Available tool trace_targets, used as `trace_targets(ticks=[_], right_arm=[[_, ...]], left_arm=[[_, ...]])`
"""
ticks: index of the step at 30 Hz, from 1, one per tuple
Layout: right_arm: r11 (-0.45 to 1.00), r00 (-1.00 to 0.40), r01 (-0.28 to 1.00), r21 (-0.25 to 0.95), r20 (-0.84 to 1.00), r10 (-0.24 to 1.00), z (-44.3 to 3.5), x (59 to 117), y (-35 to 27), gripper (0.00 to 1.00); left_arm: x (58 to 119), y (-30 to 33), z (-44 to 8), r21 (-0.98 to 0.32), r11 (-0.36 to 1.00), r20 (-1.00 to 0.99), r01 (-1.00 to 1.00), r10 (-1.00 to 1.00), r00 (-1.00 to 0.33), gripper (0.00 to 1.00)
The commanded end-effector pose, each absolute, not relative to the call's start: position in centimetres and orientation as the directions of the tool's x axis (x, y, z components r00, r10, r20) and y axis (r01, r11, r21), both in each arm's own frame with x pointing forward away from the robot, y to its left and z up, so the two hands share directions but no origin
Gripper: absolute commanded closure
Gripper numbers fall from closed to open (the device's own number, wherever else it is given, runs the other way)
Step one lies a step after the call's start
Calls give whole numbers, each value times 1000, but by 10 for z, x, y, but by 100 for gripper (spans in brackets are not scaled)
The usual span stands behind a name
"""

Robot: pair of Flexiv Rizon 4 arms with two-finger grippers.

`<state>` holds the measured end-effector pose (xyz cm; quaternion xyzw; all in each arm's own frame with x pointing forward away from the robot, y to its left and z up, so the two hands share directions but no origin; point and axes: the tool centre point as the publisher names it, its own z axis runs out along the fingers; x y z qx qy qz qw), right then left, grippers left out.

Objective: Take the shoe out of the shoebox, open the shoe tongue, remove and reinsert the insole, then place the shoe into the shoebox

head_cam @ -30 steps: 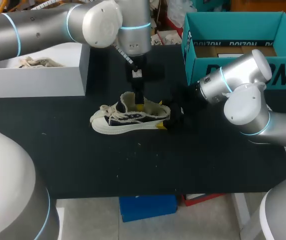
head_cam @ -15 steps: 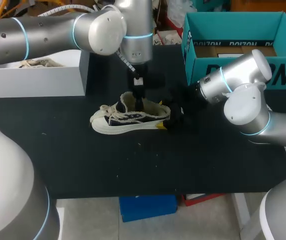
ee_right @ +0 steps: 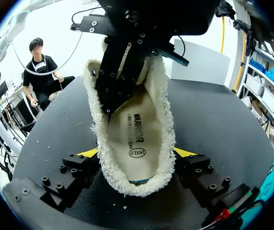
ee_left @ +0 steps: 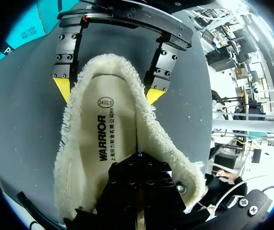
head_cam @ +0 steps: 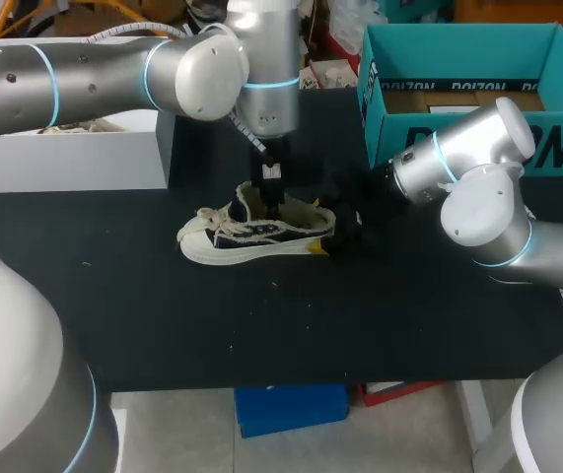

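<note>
On the black table [head_cam: 261,325], near the teal shoebox [head_cam: 458,44], the shoe [head_cam: 256,235] sits sole-down – right gripper [ee_right: 136,153] clamping its heel from both sides, left gripper [ee_left: 137,155] pinched closed, tips on the dark-printed insole [ee_left: 103,143].

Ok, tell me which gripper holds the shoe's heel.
The right gripper: its fingers clamp the heel of the shoe; the left gripper dips into its opening.

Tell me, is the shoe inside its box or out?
Out. The shoe stands upright on the black table, apart from the teal shoebox.
</note>
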<state>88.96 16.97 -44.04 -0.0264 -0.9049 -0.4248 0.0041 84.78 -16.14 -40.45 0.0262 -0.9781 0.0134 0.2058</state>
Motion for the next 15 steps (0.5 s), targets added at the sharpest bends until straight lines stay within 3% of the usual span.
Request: trace_targets(ticks=[1,15], right_arm=[[638,-999,52,768,31,45,-442,890,170,100],[638,-999,52,768,31,45,-442,890,170,100]], left_arm=[[845,-162,-410,-13,998,402,-58,-48,-914,100],[837,-168,-428,15,996,361,-83,-83,-929,100]])
